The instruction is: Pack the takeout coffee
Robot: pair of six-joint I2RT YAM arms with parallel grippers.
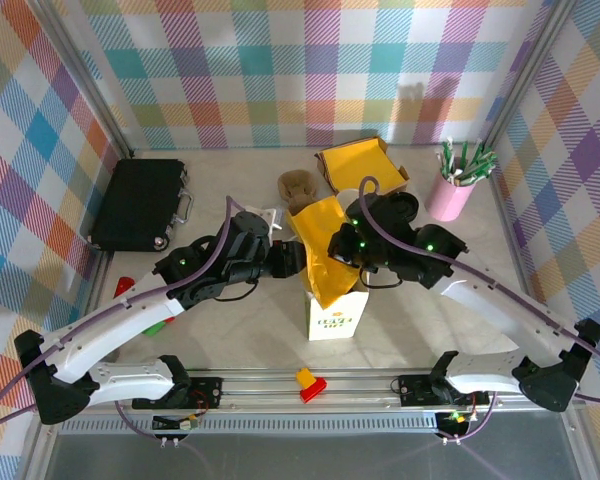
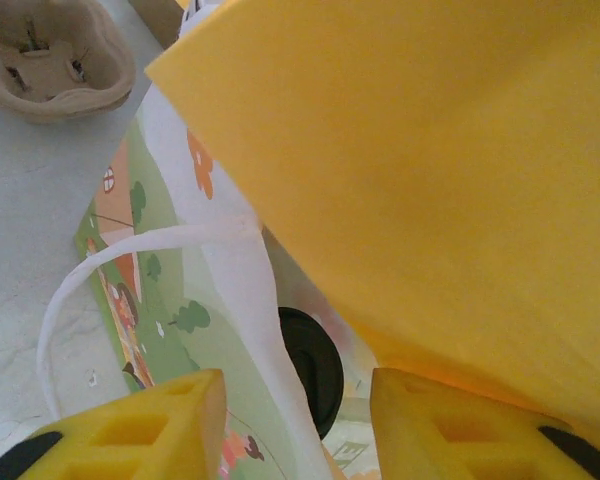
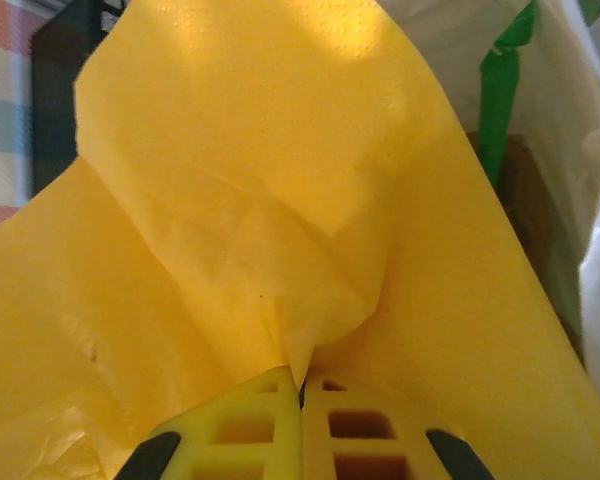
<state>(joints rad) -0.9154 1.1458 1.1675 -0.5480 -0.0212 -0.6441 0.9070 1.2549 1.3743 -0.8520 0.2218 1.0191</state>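
Our right gripper [image 3: 302,400] pinches the tissue [image 3: 280,200]; our left gripper [image 2: 295,405] is partly open at the bag [image 2: 130,270] rim. Coffee [image 2: 318,370] sits inside, mid front edge of the bench; we judge only tucking is left.

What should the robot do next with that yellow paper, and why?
Probably ease the right gripper down a little, so the yellow paper it pinches tucks into the paper bag. The sheet hangs over the bag's mouth, and the coffee's black lid already sits inside.
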